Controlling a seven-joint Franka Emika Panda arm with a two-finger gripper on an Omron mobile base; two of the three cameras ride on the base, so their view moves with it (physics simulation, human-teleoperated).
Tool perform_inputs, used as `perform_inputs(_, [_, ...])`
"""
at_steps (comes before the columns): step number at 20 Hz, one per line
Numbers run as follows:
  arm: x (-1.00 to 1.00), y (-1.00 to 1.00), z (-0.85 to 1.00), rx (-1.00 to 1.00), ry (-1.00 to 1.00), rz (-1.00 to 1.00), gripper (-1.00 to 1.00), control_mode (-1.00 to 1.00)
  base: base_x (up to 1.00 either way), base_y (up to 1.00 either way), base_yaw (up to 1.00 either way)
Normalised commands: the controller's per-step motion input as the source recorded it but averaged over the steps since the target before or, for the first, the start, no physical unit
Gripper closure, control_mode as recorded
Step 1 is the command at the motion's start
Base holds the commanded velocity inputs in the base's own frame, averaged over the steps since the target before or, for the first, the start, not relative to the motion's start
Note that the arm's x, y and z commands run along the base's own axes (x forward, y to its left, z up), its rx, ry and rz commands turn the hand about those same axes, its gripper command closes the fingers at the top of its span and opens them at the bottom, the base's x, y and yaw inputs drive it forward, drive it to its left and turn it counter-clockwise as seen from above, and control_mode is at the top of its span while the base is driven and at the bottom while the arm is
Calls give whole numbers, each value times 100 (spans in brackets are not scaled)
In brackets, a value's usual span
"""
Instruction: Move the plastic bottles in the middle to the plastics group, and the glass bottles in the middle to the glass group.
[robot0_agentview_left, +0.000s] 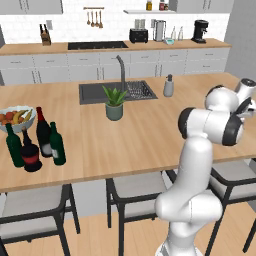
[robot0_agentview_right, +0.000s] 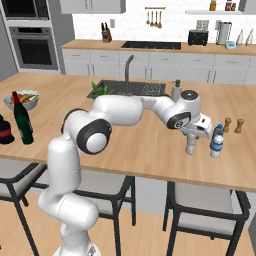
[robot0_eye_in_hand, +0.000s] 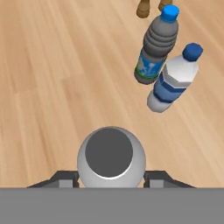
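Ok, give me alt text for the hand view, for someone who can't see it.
Seen from above, the gripper is shut on a small grey plastic bottle over a wooden counter. Ahead of it stand two blue-capped bottles, one dark and one clear, with two brown mills at the top edge.

Base views flank counter (robot0_agentview_left: 150, 135); hand view looks down.

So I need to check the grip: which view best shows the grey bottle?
The hand view: the grey bottle sits large between the claw tips, seen cap-on. The right base view shows it small under the hand, upright on the counter.
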Motion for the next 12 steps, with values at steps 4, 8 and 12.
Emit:
perform_inputs(4, [12, -15, -22, 0, 0, -1, 100, -100, 0, 0, 0])
perform_inputs(8, [19, -28, -1, 0, 0, -4, 100, -100, 0, 0, 0])
perform_inputs(12, [14, -25, 0, 0, 0, -5, 100, -100, 0, 0, 0])
